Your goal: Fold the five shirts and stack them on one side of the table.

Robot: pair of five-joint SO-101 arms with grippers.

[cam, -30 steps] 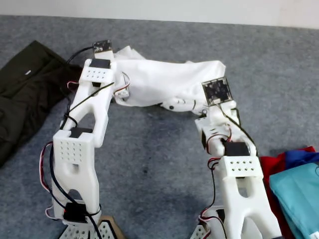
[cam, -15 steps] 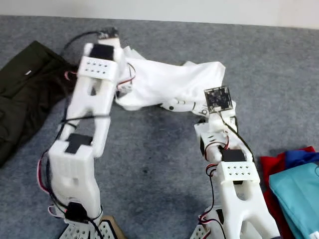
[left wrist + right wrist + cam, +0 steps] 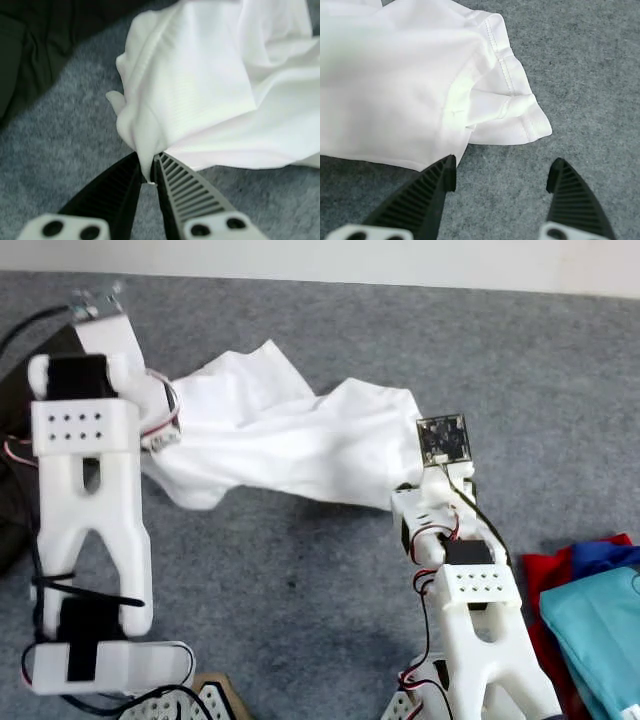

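A white shirt lies stretched across the grey table between the two arms. My left gripper is shut on a bunched corner of the white shirt, at the shirt's left end in the high view. My right gripper is open just above the table. A hemmed corner of the white shirt lies in front of its fingertips, and nothing is between the fingers. A dark shirt lies crumpled beyond the held corner.
The dark shirt sits at the table's left edge, mostly hidden by the left arm. A stack with a teal shirt on red and blue ones lies at the front right. Bare grey surface lies between the arms.
The left arm has swung left and up with the shirt's corner in its gripper, pulling the bunched white shirt out longer toward the left. The right arm has barely moved.
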